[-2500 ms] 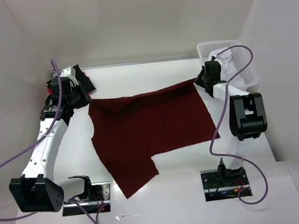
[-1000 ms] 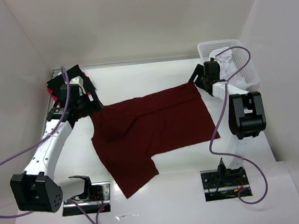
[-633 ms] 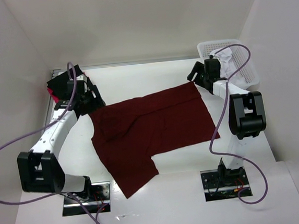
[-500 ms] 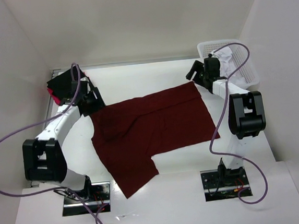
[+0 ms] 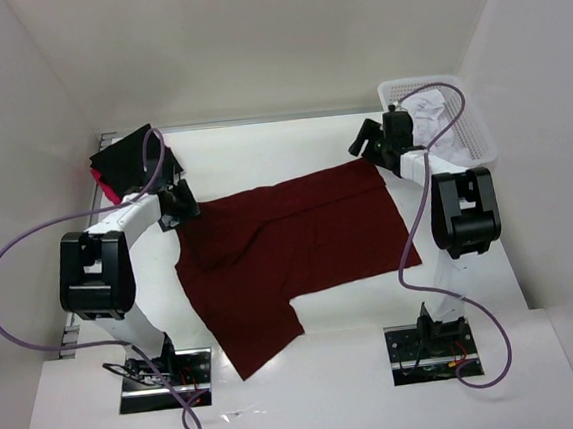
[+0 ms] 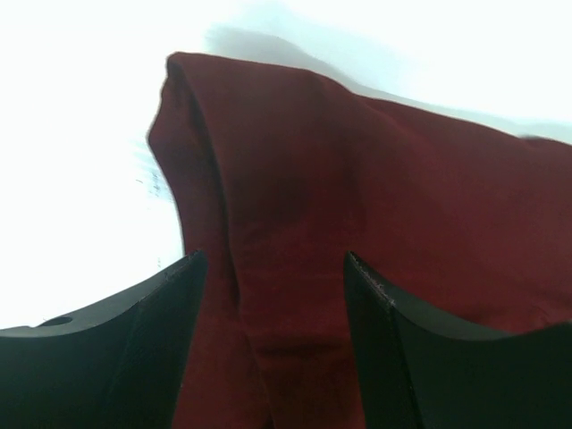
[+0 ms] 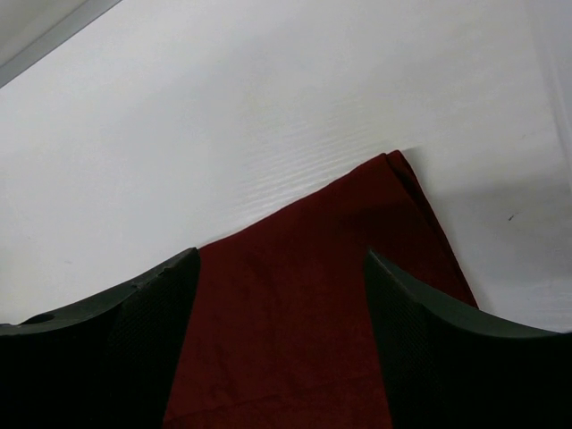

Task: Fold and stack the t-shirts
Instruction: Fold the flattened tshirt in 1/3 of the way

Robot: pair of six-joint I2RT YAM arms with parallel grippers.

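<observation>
A large dark maroon t-shirt lies spread flat in the middle of the table. My left gripper hovers at its far-left corner, jaws open; in the left wrist view the left gripper has a fold of the maroon t-shirt lying below and between the fingers, unclamped. My right gripper stands open just beyond the far-right corner; in the right wrist view the right gripper looks down on that corner of the maroon t-shirt. A black folded t-shirt sits on a pink t-shirt at the far left.
A white mesh basket holding white cloth stands at the far right corner, close behind the right arm. White walls close in the table on three sides. Purple cables loop from both arms.
The maroon shirt's far edge, held up earlier, now lies flat. My left gripper let go of the shirt's far-left corner and came down over it, its arm drawing back; the right gripper drifted slightly left.
</observation>
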